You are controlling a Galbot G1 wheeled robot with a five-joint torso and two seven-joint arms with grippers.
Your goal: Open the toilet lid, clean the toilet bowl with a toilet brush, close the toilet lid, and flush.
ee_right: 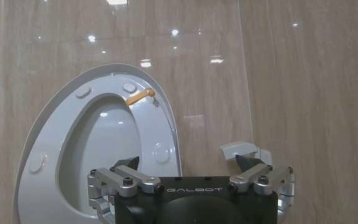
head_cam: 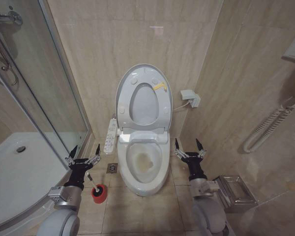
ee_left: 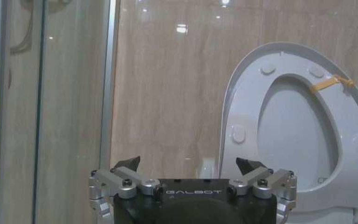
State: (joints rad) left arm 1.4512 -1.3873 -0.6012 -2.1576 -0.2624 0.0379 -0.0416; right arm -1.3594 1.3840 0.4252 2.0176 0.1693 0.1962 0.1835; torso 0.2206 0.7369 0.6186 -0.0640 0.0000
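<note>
With the lid (head_cam: 143,73) up, my left gripper (head_cam: 83,156) hung spread above the brush (head_cam: 90,182); my right gripper (head_cam: 189,150) idled, released. A careless grab could topple its cup (head_cam: 99,193).

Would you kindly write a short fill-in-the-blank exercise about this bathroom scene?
1. The toilet lid stands ____ against the wall.
2. The toilet brush sits in a ____ cup on the floor.
3. That cup lies below the ____ gripper.
4. The fingers of the right gripper are ____.

Missing words: raised; red; left; open
</note>
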